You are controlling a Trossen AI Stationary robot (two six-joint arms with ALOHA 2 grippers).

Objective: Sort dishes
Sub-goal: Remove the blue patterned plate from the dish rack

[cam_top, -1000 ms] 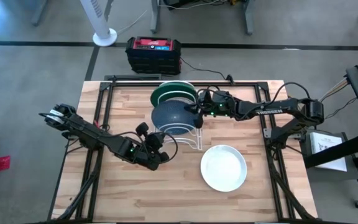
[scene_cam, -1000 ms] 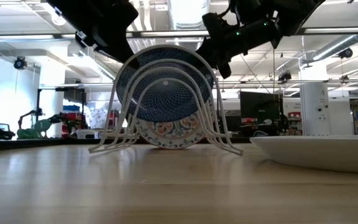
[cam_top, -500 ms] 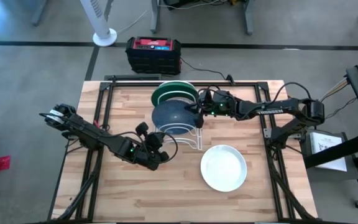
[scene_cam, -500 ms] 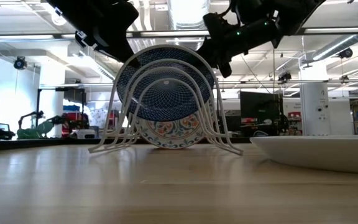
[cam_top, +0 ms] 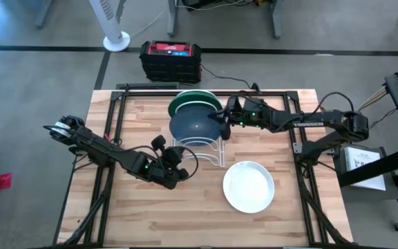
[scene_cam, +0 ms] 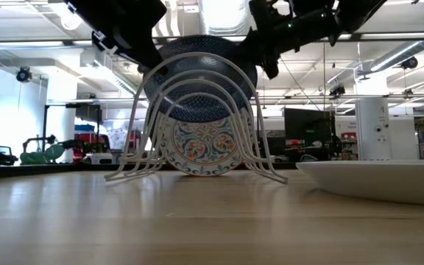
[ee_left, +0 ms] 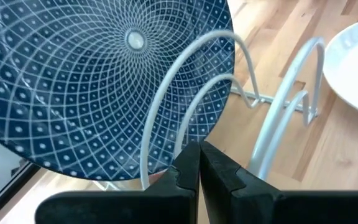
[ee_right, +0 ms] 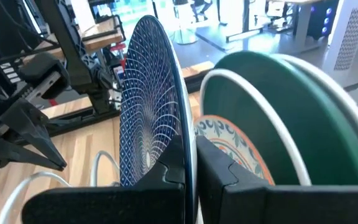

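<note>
Lifting step: right gripper (cam_top: 221, 119) is pinched shut on the rim of the blue speckled dish (cam_top: 192, 127), just above the centre of the high view; in the right wrist view both fingers clamp the dish's thin edge.
Blue dish position: it stands on edge in the white wire rack (cam_top: 209, 153) and sits high among the loops in the low view, so I judge it is being drawn up out of its slot.
Floral dish: the white dish with the colourful pattern (scene_cam: 206, 143) stands on edge low in the rack behind the blue one, centre of the low view.
Green dish: the green dish (cam_top: 185, 101) stands at the rack's far end, toward the upper middle of the high view, just beside the blue dish.
Plain white dish: the plain white dish (cam_top: 249, 185) lies flat on the desk (cam_top: 130, 214), lower right of centre, apart from the rack.
Left gripper: left gripper (cam_top: 173, 168) rests closed on nothing, left of centre, just beside the rack's near wires.
Handling: the dish looks glazed, stiff and breakable, fairly heavy for a rim pinch and likely slippery; a hold on the upper rim suits it.
Risk: the dish could swing or knock a wire or its neighbour while clearing the rack.
</note>
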